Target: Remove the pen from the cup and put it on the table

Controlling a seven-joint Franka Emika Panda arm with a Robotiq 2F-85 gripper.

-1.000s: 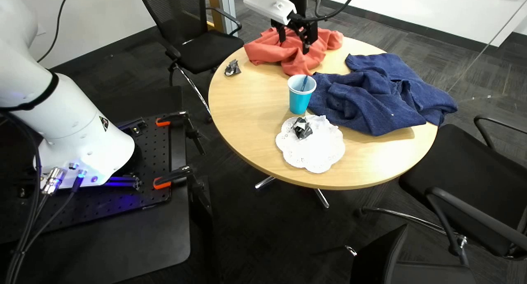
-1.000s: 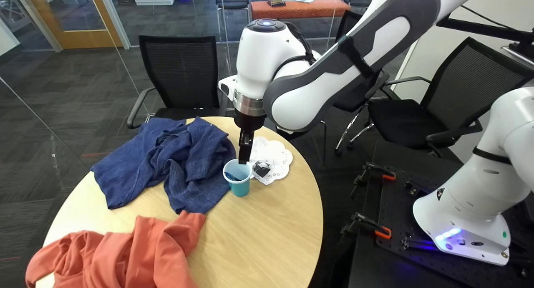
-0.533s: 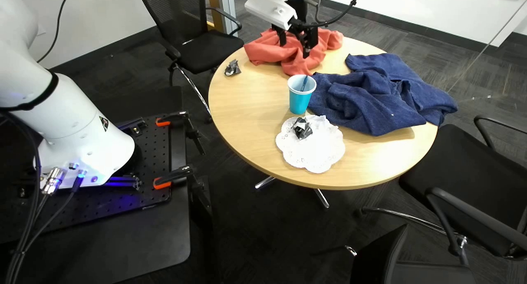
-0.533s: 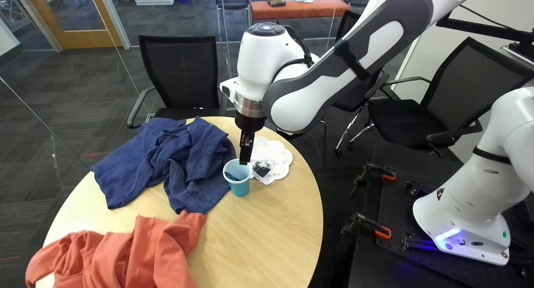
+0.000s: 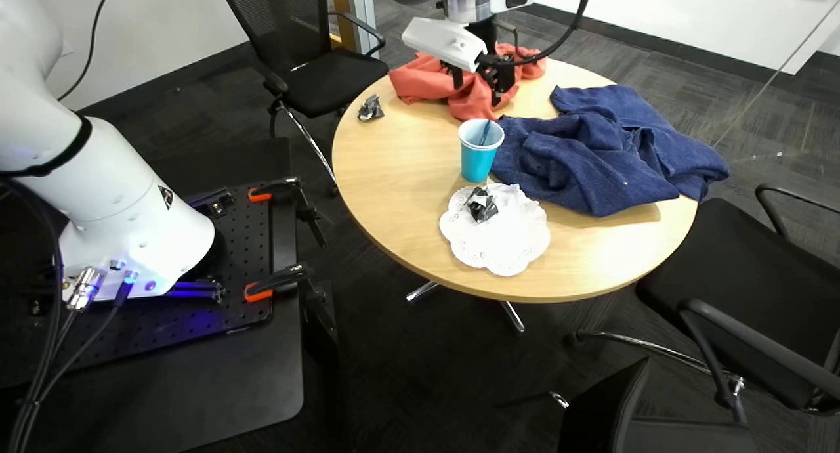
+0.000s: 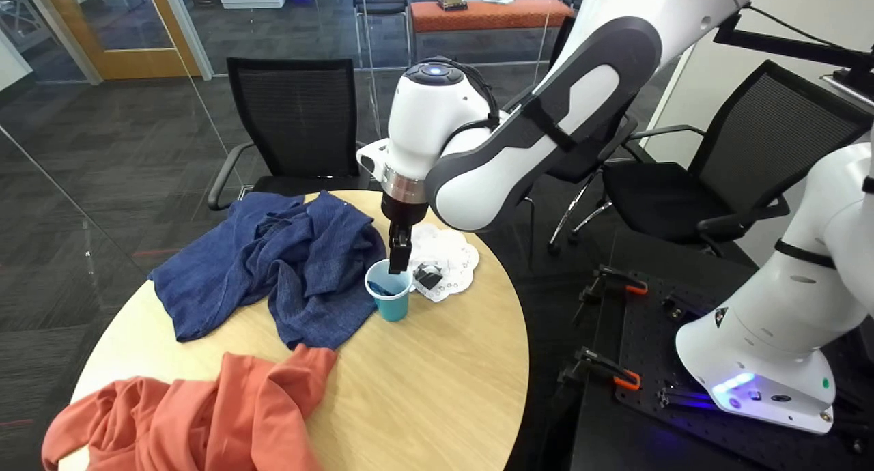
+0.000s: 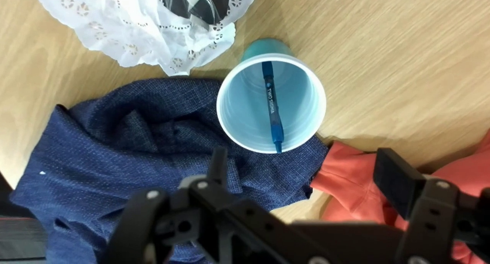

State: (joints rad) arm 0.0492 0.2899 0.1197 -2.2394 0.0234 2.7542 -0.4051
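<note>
- Wrist view, far left: blue cloth [image 7: 115,153] on bench [image 7: 402,65].
- Next: white doily [image 7: 126,26], higher in view.
- Middle: cup [image 7: 249,107] upright on bench, pen [image 7: 272,107] leaning inside, tip at rim.
- Centre-right: pincer [image 7: 308,176], fingers spread wide; pen higher in view, left-right between fingers, apart from both.
- Right: red cloth [image 7: 348,183], partly hidden behind finger.

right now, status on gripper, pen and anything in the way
Gripper open, holding nothing. Pen leaning inside cup. Blue cloth beside cup, likely no obstacle.
</note>
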